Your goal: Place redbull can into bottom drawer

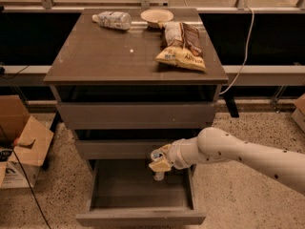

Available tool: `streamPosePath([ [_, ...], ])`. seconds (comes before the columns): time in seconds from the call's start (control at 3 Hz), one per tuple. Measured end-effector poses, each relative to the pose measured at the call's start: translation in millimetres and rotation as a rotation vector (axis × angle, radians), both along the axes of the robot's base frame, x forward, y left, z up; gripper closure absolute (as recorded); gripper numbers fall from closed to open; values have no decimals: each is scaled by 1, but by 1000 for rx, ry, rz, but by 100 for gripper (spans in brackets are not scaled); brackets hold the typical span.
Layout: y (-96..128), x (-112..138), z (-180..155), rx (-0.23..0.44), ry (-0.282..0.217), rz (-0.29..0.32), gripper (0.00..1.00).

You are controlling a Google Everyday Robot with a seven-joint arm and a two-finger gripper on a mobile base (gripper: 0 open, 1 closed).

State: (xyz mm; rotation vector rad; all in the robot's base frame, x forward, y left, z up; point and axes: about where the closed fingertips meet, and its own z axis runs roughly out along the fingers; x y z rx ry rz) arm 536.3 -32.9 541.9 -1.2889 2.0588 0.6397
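Note:
The bottom drawer (pixel 141 216) of the grey-brown cabinet is pulled open, and its inside shows bare. My gripper (pixel 159 165) is at the end of the white arm that reaches in from the right. It is shut on the redbull can (pixel 157 162), whose shiny silver top shows at the gripper's upper left. The can hangs upright over the right rear part of the open drawer, its lower end dipping below the drawer's rim line. The two drawers above are shut.
On the cabinet top lie a clear plastic bottle (pixel 112 19), a pale bowl (pixel 157 16) and a chip bag (pixel 182 45). Open cardboard boxes (pixel 21 144) stand on the floor at the left. A cable (pixel 244 46) hangs at the right.

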Motion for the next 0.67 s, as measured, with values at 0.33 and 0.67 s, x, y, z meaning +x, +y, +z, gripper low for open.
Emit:
streamPosePath([
  [0.33,2,0,-5,-1,0,6,100],
  [0.67,10,0,-26,-6,-1,27,100],
])
